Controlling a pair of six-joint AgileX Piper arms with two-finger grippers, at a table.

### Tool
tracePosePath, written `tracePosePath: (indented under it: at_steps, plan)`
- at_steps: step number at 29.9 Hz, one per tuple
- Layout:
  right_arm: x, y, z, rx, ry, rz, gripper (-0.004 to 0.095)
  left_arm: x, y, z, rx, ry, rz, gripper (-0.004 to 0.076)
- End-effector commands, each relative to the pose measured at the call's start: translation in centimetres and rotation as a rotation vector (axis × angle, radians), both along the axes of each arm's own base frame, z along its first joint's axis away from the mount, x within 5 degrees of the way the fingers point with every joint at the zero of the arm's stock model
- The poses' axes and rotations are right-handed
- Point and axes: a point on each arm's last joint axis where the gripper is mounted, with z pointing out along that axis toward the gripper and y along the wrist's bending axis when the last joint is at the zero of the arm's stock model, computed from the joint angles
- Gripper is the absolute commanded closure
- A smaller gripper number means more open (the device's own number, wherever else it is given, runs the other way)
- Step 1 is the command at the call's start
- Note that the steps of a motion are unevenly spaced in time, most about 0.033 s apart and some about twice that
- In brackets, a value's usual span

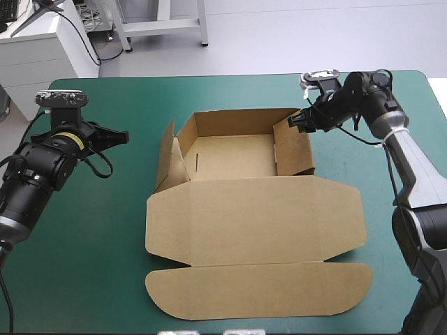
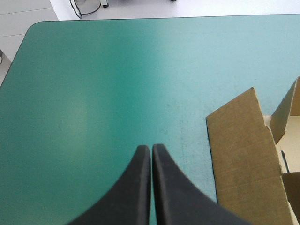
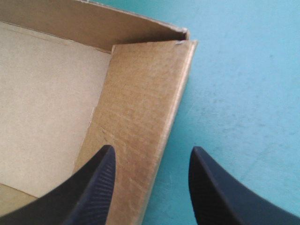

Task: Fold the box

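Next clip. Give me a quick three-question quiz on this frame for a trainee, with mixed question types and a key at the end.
1. True or false: the left gripper is shut and hangs over bare teal-green cover, apart from the box.
2. The open fingers of the right gripper stand on either side of which part? A: the lid. B: the box's right wall, near its far corner. C: the box's left wall.
3. In one word, how does the lid lie on the table?

Key: 1 true; 2 B; 3 flat.
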Motion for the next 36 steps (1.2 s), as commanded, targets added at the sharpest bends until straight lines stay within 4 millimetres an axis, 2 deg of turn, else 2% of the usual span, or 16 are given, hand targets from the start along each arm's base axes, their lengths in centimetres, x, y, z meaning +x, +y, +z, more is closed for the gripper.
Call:
tracePosePath:
  at_steps: [1, 5, 7, 11, 15, 21, 25, 36]
  plan:
    - [-1.9, -0.9, 6.5, -0.059, -0.126, 0.013, 0.0449, -0.6, 0.1, 2.1, -0.013, -0.102, -0.011, 0.073]
    - [-3.3, -1.2, 10.5, -0.051, -0.177, -0.017, 0.0449, -0.6, 0.0, 2.0, -0.046, -0.094, -0.012, 0.073]
    - [-3.6, -1.2, 11.7, -0.01, -0.2, -0.063, 0.0449, -0.6, -0.1, 2.0, -0.058, -0.096, -0.013, 0.073]
    - [-3.6, -1.2, 12.0, 0.027, -0.196, -0.105, 0.0449, -0.6, -0.1, 2.0, -0.058, -0.098, -0.014, 0.073]
    - [-3.3, -0.9, 10.1, 0.052, -0.121, -0.102, 0.045, -0.6, -0.1, 1.9, -0.056, -0.089, -0.011, 0.0732]
    - [-1.3, -0.2, 3.8, 0.056, 0.079, -0.094, 0.045, -0.2, -0.2, 1.6, -0.054, -0.077, -0.011, 0.0732]
    - [0.0, 0.7, 0.9, 0.103, 0.161, -0.046, 0.045, 0.1, -0.2, 1.2, -0.051, -0.057, -0.009, 0.0732]
    - [1.8, 1.2, -3.4, 0.11, 0.267, -0.052, 0.047, 0.0, 0.0, 0.2, -0.042, 0.038, 0.019, 0.0732]
